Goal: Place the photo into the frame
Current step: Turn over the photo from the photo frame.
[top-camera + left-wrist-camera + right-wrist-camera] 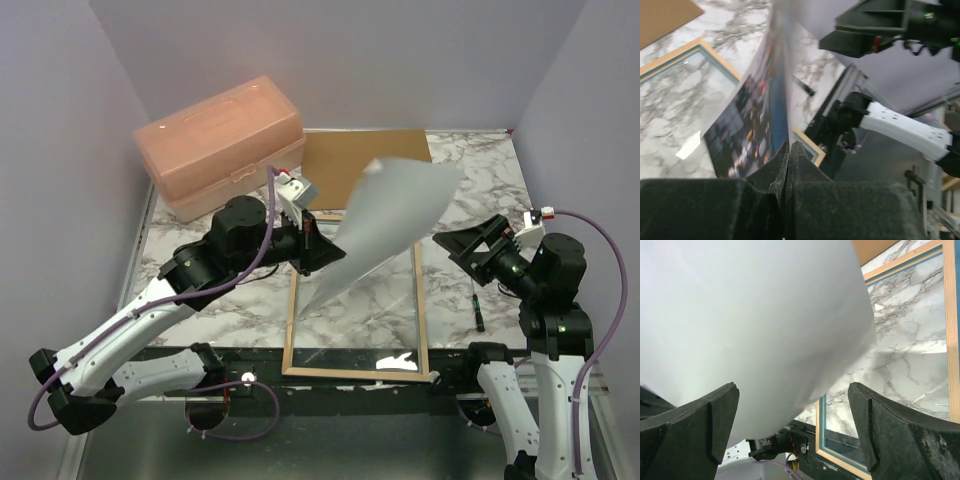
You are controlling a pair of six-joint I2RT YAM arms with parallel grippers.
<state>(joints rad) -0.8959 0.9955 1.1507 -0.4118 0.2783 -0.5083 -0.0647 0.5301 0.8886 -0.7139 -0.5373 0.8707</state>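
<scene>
My left gripper (318,250) is shut on the lower left edge of the photo (392,220) and holds it up in the air, tilted, white back toward the camera. The left wrist view shows its printed side (755,115) rising from my closed gripper (789,146). The frame (424,310) lies flat on the marble table, wood face up, below the photo; it also shows in the right wrist view (951,335). My right gripper (478,250) is open and empty, right of the photo, whose white back (755,315) fills its wrist view.
A brown backing board (360,160) lies at the back behind the frame. A pink plastic box (220,145) stands at the back left. A small dark pen-like tool (478,312) lies right of the frame.
</scene>
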